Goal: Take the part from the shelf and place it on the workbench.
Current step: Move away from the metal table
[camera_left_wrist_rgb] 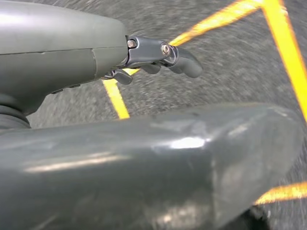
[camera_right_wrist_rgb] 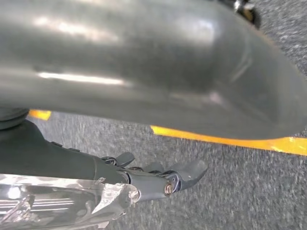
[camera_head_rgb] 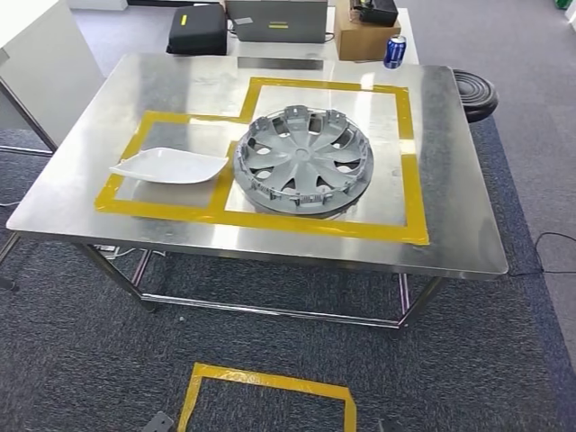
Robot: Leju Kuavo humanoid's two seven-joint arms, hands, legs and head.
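A steel-topped table (camera_head_rgb: 81, 193) stands ahead on grey carpet, its surface marked with a stepped outline of yellow tape (camera_head_rgb: 319, 225). Inside the larger, right-hand section of that outline lies the part (camera_head_rgb: 302, 160) — a grey wheel cover, flat on the table with its clips and spokes facing up. Just to its left, in the smaller taped section, rests a white curved panel (camera_head_rgb: 170, 166), its pointed right end close to the wheel cover's rim; whether the two touch cannot be told.

At the far edge, beyond the table, sit a black case (camera_head_rgb: 197, 31), a cardboard box (camera_head_rgb: 364, 38) and a blue can (camera_head_rgb: 394, 51). A black round stool (camera_head_rgb: 475, 93) stands off the table's far right corner. On the near floor, a second outline of yellow floor tape (camera_head_rgb: 272, 382) marks the carpet.

Both arms hang low over that carpet. The left hand (camera_left_wrist_rgb: 159, 55) shows in its wrist view with its dark fingers (camera_left_wrist_rgb: 186, 63) slightly curled and apart, holding nothing. The right hand (camera_right_wrist_rgb: 159, 177) looks much the same — its fingers (camera_right_wrist_rgb: 192, 170) are extended with a slight curl, nothing between them, over carpet crossed by a yellow line.
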